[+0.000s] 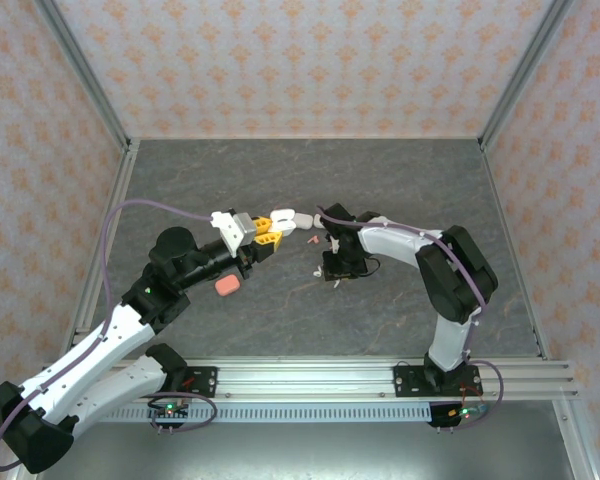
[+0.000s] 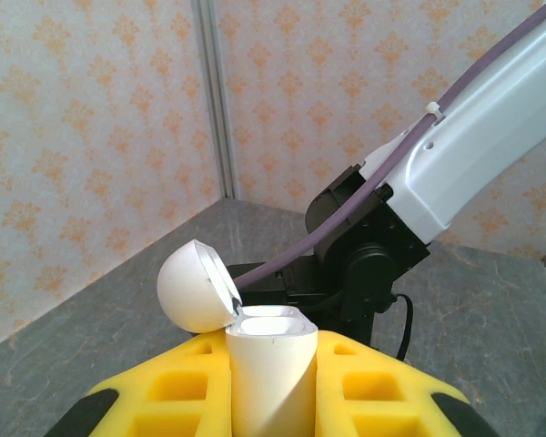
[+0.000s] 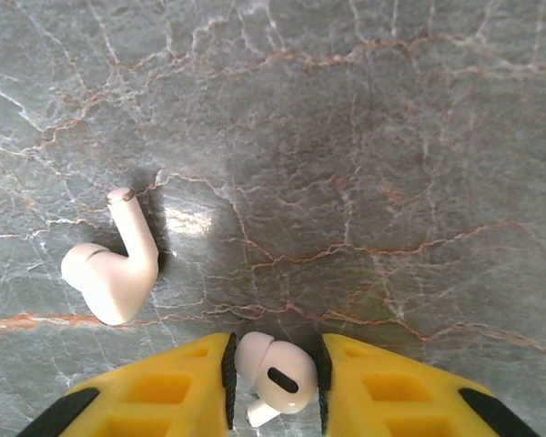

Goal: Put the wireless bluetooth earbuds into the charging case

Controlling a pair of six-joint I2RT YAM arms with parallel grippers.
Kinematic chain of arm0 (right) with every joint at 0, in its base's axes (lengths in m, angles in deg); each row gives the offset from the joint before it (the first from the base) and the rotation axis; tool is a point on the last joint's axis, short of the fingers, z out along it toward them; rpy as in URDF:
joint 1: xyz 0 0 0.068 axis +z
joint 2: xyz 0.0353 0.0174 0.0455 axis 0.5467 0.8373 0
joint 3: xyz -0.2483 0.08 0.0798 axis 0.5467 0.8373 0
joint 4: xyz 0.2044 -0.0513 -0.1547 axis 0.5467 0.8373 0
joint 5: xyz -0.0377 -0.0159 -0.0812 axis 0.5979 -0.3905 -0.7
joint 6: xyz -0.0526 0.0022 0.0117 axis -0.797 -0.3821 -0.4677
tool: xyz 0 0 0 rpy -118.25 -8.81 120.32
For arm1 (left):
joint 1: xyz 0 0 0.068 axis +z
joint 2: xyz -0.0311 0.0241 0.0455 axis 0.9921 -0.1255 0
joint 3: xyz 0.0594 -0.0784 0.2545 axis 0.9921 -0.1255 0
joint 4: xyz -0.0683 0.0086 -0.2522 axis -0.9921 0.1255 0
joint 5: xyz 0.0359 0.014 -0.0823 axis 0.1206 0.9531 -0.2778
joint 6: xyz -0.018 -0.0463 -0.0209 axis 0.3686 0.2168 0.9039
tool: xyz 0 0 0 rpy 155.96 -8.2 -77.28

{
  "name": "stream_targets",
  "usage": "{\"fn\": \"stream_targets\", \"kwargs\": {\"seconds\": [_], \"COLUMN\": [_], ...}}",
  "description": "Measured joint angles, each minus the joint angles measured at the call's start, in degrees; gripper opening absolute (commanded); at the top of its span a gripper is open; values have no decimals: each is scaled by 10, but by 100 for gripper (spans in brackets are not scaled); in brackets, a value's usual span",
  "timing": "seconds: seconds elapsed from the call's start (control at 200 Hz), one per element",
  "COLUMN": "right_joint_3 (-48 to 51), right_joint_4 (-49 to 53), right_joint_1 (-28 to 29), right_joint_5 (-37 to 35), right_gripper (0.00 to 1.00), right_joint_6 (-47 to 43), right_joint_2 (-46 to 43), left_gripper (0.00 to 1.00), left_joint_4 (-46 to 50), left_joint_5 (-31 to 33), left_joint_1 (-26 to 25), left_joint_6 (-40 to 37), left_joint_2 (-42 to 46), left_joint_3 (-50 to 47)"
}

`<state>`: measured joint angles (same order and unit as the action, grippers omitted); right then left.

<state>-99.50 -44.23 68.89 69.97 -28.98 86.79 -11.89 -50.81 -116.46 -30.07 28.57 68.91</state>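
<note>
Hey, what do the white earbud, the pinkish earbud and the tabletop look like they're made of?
The white earbud looks like smooth, glossy plastic, judging by its soft shine. The pinkish earbud is likely the same hard plastic, slightly duller. The tabletop is dark grey with rusty veins like stone, though it may be a printed mat or laminate.

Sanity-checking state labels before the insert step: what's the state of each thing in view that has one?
white case: lid open, held off the table
left gripper: shut on the white case
white earbud: between the right gripper's pads, both touching it
right gripper: shut on the white earbud
loose earbud: lying free on the table
pink case: lying on the table, lid looks shut
</note>
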Motion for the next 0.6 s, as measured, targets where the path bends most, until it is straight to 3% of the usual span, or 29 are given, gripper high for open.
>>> {"fn": "stream_targets", "kwargs": {"seconds": [0.275,0.601], "right_joint_3": [0,-2], "right_joint_4": [0,-13], "right_joint_1": [2,2], "right_joint_5": [-14,-24], "right_gripper": [24,24], "right_joint_6": [-20,-90], "right_joint_2": [-31,-217], "left_gripper": [0,0], "left_joint_4": [-4,-63], "left_joint_5": [0,0], "left_joint_1": [0,0], "left_joint_6": [12,73], "left_joint_2": [7,8], "left_joint_3": [-6,-42]}}
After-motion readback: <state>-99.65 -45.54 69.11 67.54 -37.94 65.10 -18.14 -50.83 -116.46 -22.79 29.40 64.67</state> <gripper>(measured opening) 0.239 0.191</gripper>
